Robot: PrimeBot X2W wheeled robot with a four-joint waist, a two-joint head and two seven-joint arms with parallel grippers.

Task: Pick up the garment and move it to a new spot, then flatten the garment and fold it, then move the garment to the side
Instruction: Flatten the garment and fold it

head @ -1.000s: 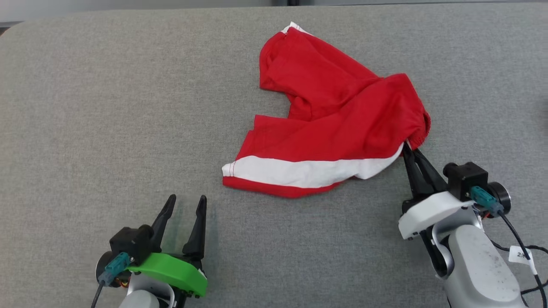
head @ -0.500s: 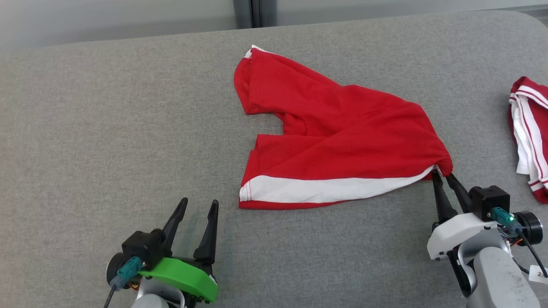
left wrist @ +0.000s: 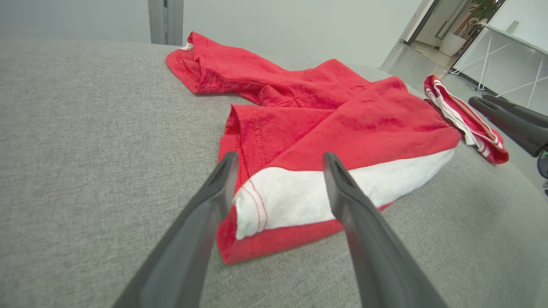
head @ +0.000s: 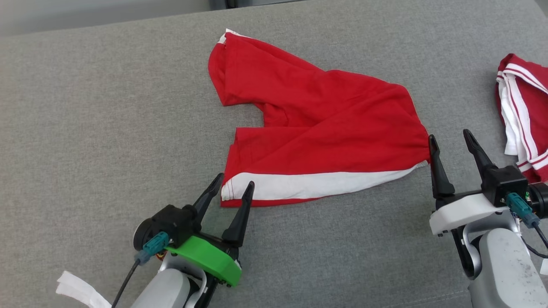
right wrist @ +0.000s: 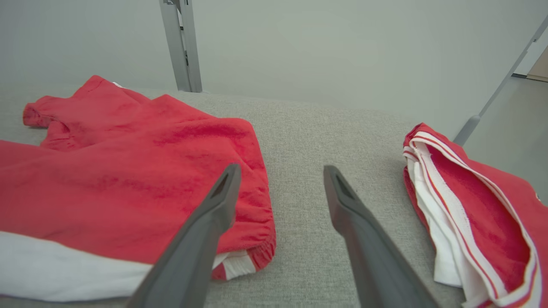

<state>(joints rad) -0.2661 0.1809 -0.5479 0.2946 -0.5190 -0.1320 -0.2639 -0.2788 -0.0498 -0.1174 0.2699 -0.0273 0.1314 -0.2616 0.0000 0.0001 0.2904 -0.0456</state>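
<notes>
I am watching the left claw (head: 236,179) standing wide open and gripping nothing, its two dark fingers reaching around the near left corner of the garment (head: 325,115), one on either side of the white band at the leg hem; whether either finger is actually touching the cloth I cannot tell. The right claw (head: 449,134) is also standing wide open and holding nothing, with its left finger sitting just beside the gathered waistband end of the garment and its right finger hanging over bare grey fabric. Between the two claws the garment, a pair of red shorts with a broad white band along the near side, is lying loosely spread on the table (head: 85,128). It is running from close to the far edge down toward the middle, with one leg pointing at the far edge and the other folding back toward the left claw. It is creasing across the middle rather than lying flat. Further out, a second red-and-white garment (head: 520,111) is lying bunched at the right edge of the table, well apart from the shorts and just beyond the right claw. A white strip (head: 77,293) is showing beside the left forearm, toward the near edge.
</notes>
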